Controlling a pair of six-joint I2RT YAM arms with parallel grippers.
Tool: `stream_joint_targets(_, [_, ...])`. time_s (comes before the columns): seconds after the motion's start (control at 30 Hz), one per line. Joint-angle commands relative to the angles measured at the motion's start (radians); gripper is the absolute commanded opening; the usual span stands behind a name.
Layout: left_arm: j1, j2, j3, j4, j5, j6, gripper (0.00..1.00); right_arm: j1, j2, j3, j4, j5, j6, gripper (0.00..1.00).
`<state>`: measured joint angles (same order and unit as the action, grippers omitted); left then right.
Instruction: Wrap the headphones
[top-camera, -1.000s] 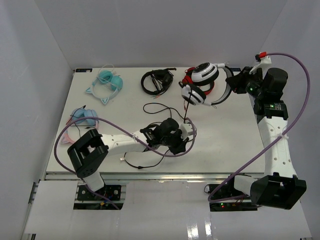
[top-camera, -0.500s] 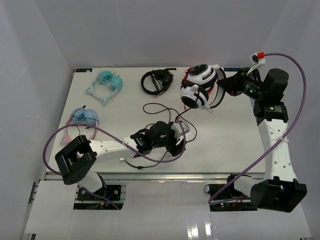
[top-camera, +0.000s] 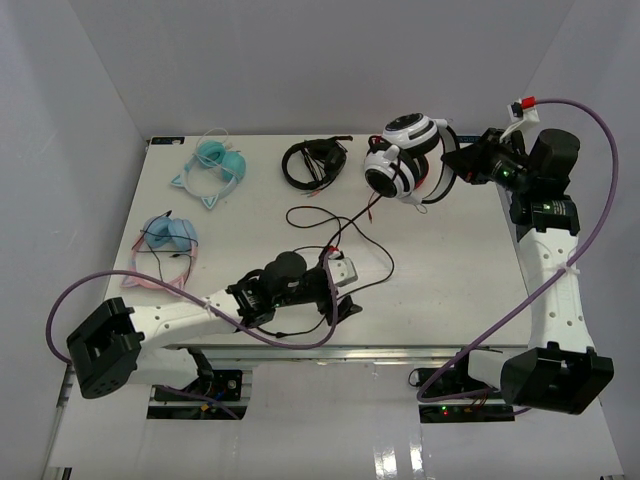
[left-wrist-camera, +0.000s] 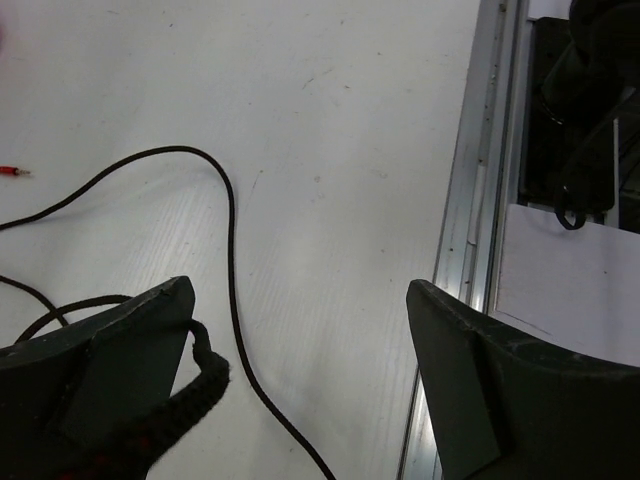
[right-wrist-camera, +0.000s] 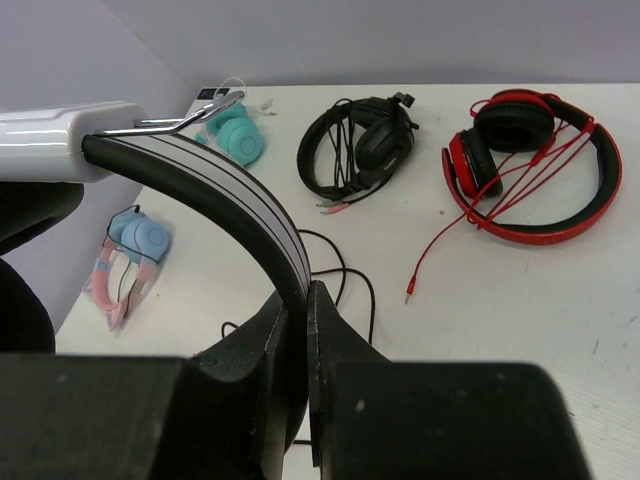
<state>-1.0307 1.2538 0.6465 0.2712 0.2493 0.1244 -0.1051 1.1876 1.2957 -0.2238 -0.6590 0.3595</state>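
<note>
The white headphones with round white-and-black cups hang above the table's back right. My right gripper is shut on their white headband, which the right wrist view shows pinched between the jaws of the right gripper. The thin black cable trails down from the cups in loops across the table toward my left gripper. In the left wrist view the left gripper is open low over the table, and the cable lies on the table between its fingers, with another stretch of it raised across the left finger.
An all-black pair lies at the back middle. A red-and-black pair lies beneath the lifted headphones, its red plug on the table. A teal pair and a blue-pink pair lie at the left. The table's metal front edge is beside the left gripper.
</note>
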Motion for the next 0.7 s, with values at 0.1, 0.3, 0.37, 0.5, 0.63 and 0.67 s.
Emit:
stream_joint_targets(0.1, [-0.025,0.103,0.144,-0.269,0.186,0.111,0.98,-0.005,0.031,0.033,0.009,0.065,0.064,0.08])
stream_joint_targets(0.3, [-0.035,0.221,0.248,-0.353,0.245,0.146,0.98,-0.005,0.03,0.029,0.002,0.087,0.069,0.08])
stream_joint_targets(0.37, [-0.038,0.218,0.264,-0.346,0.238,0.142,0.98,-0.005,0.03,0.028,-0.002,0.098,0.062,0.08])
stream_joint_targets(0.5, [-0.04,0.106,0.192,-0.244,0.176,0.102,0.98,-0.009,0.023,0.022,-0.003,0.109,0.046,0.08])
stream_joint_targets(0.63, [-0.039,-0.176,0.013,-0.124,0.067,0.048,0.98,-0.015,0.023,0.027,0.006,0.062,0.023,0.08])
stream_joint_targets(0.67, [-0.04,-0.221,-0.025,-0.084,0.038,0.039,0.98,-0.015,0.023,0.027,0.009,0.041,0.018,0.08])
